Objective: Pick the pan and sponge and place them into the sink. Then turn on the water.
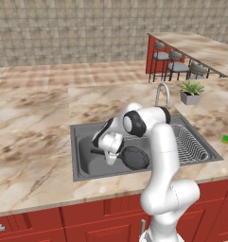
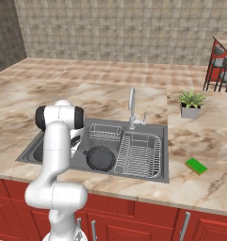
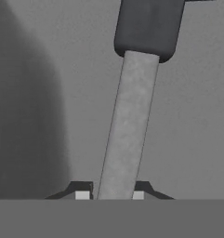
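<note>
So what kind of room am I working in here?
A rendered home kitchen, by the look of it: a dark grey metal sink with a curved silver faucet set in a marbled beige stone counter, over red cabinet fronts, with a tiled wall behind.

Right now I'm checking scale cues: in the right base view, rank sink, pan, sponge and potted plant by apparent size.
1. sink
2. pan
3. potted plant
4. sponge

The plant sits farther back, so its rank against the pan is less sure.
</note>
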